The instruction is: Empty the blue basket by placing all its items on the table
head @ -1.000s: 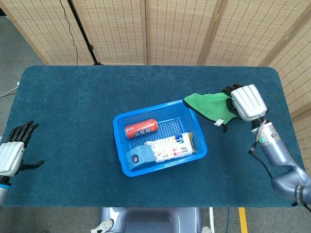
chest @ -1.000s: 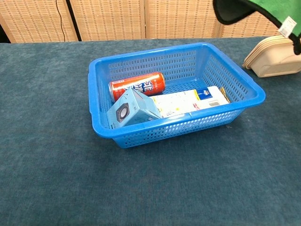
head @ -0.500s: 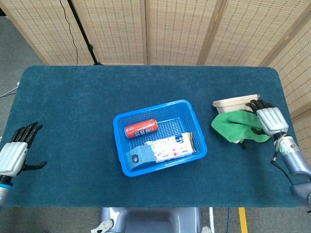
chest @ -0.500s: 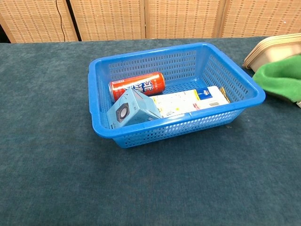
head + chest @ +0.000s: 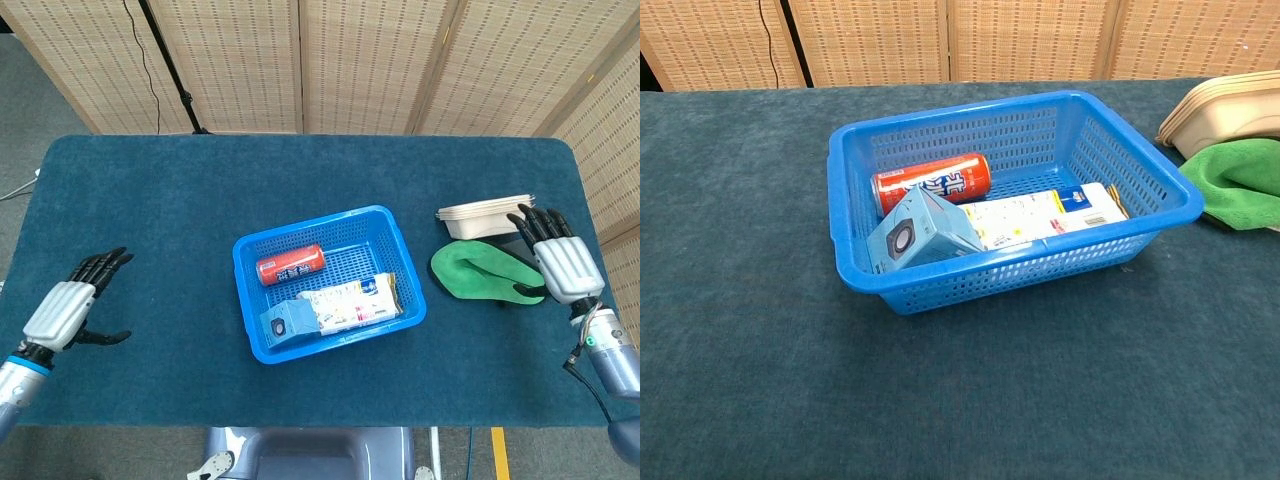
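left hand — white back, black fingers | right hand — same, silver forearm

The blue basket sat mid-table, open from above, its mesh walls ringing a red can at the back, a small blue box at the front-left corner and a white packet alongside. Wide bare cloth lay between the basket and the left hand. To the right, the green cloth and cream trays crowded the strip beside the right hand.
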Robot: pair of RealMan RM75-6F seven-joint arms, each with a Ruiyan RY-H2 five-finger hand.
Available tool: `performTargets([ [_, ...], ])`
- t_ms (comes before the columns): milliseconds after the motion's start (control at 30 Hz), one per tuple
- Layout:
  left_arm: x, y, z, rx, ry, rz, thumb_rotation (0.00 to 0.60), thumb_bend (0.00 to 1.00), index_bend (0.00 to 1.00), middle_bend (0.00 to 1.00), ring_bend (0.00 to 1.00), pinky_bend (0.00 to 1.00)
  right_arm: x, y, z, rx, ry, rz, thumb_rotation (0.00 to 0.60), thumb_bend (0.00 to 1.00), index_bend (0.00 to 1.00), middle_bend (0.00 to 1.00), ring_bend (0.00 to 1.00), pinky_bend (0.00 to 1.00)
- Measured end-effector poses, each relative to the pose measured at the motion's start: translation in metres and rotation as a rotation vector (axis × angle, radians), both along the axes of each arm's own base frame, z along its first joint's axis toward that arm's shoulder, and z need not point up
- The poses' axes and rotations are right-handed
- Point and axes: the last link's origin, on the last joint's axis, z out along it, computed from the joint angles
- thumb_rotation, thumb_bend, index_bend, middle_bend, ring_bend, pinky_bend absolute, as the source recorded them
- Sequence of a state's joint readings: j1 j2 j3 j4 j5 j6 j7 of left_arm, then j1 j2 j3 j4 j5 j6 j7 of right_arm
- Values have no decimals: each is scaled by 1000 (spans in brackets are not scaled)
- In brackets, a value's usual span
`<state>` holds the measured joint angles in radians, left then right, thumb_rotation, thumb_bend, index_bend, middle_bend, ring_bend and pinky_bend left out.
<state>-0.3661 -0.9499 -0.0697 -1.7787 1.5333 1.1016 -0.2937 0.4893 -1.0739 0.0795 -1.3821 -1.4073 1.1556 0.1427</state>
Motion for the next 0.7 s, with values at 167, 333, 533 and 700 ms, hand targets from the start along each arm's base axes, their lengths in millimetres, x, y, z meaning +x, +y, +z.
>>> performTargets([
  [167, 34, 25, -23, -168, -62, -63, 600, 0, 0, 0, 0, 0, -4, 27, 2, -32, -33, 22, 600, 0, 0, 0, 0, 0],
  [333, 74, 46, -50, -317, -82, -122, 600, 0, 0, 0, 0, 0, -15, 50, 7, -92, -76, 9, 600, 0, 0, 0, 0, 0],
  [533, 117, 62, -84, -415, -91, -180, 600, 0, 0, 0, 0, 0, -22, 68, 9, -120, -168, 1, 600, 0, 0, 0, 0, 0],
  [700, 133, 67, -99, -410, -45, -225, 600, 0, 0, 0, 0, 0, -28, 76, 16, -156, -216, 14, 600, 0, 0, 0, 0, 0],
])
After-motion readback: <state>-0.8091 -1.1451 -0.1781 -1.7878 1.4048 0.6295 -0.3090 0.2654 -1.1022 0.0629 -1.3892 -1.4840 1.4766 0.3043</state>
